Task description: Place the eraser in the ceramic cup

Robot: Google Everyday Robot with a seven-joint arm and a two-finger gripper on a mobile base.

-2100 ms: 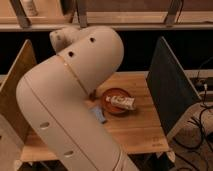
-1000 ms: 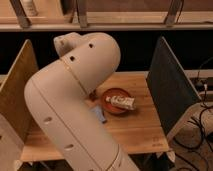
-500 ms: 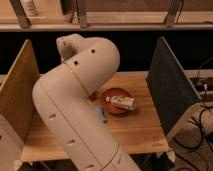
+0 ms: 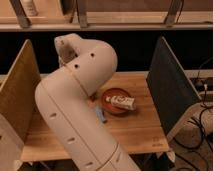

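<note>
So most of the view here is just my own arm (image 4: 75, 115), a fat white thing that comes up from the bottom edge, bends over the left half of the table (image 4: 145, 132) and curls back at the top near the dark gap under the shelf (image 4: 125, 26). My gripper is somewhere past that curl, tucked behind the arm, and it's shut, but I can't tell whether it has hold of anything. On the wooden tabletop, just right of the arm, sits a round reddish-brown bowl (image 4: 111, 95) with a white wrapped packet (image 4: 123, 103) lying in it, tipped a bit toward the right rim. Just beside the bowl on its lower left, right against the edge of my arm, there's a small blue block (image 4: 101, 115) lying flat on the wood. It's partly covered and pretty blurry, but my best guess is that's the eraser, and it's on the table, not inside anything. A tan board (image 4: 17, 92) stands upright along the left side of the table and a dark grey board (image 4: 170, 85) stands along the right side, both leaning outward a little. Past the grey board some black cables (image 4: 204, 107) hang down toward the floor.
</note>
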